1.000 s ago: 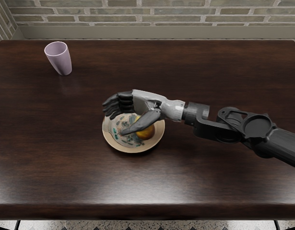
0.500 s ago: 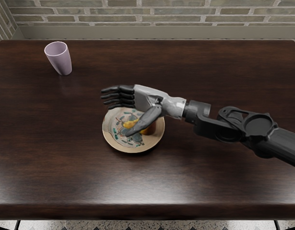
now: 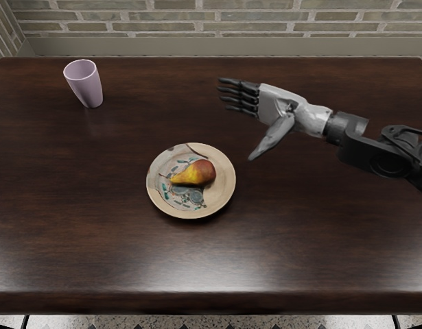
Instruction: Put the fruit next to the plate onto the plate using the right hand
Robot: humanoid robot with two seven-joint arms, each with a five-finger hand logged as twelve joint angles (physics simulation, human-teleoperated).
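A yellow and red pear (image 3: 195, 173) lies on its side on the round tan plate (image 3: 224, 190), a little right of the plate's middle. My right hand (image 3: 248, 120) hovers up and to the right of the plate, well apart from the pear. It is open, with the fingers stretched out to the left and the thumb pointing down, and it holds nothing. Its arm comes in from the right edge. No left arm shows.
A lilac cup (image 3: 84, 82) stands upright at the table's far left corner. The dark wooden table (image 3: 94, 233) ends at a front edge near the bottom of the view. A brick wall runs behind it.
My right hand has let go of the pear, opened, and drawn back up and to the right, away from the plate. The pear now lies uncovered on the plate.
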